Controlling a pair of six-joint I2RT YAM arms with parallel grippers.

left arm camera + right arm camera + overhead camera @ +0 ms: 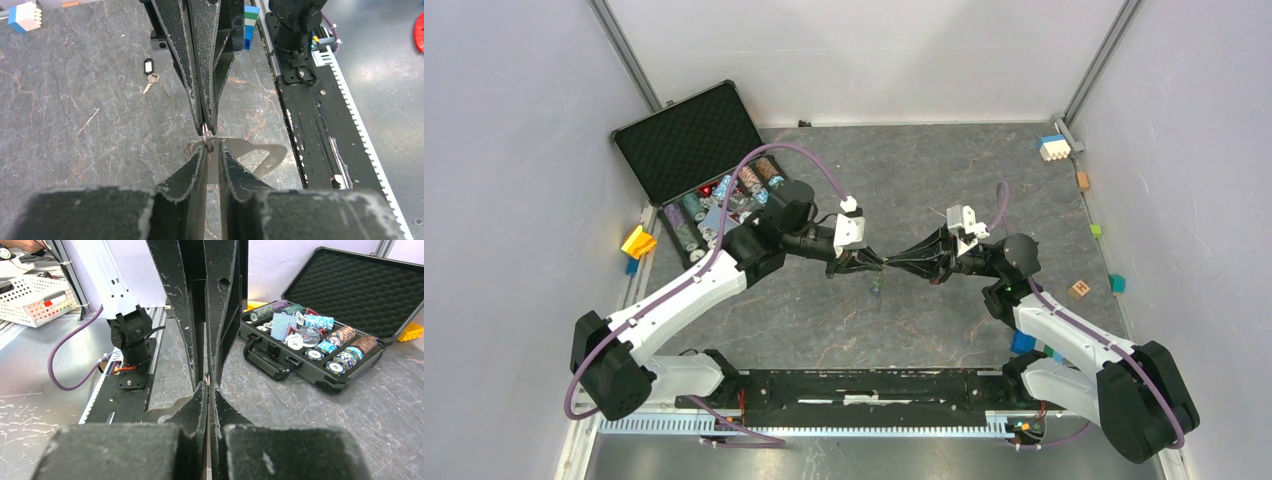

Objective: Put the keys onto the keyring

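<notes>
Meeting tip to tip above the middle of the grey stone-patterned counter (75, 125), just past the black base rail (320, 125), the left claw (212, 148) and the right claw (210, 388) both pinched the keyring (208, 139). The left claw's fingers stood narrow, with only a slit between them, and the small metal loop sat across their tips. The right claw's fingers were pressed together on the loop's other side. The keyring was thus held clear of the counter, clamped between the two claws. Farther on, well apart from the claws, a key with a black tag (148, 70) lay flat on the counter. Whether any key hung on the keyring could not be told. At the far left corner an open black case (310, 376) held rows of poker chips (320, 347).
</notes>
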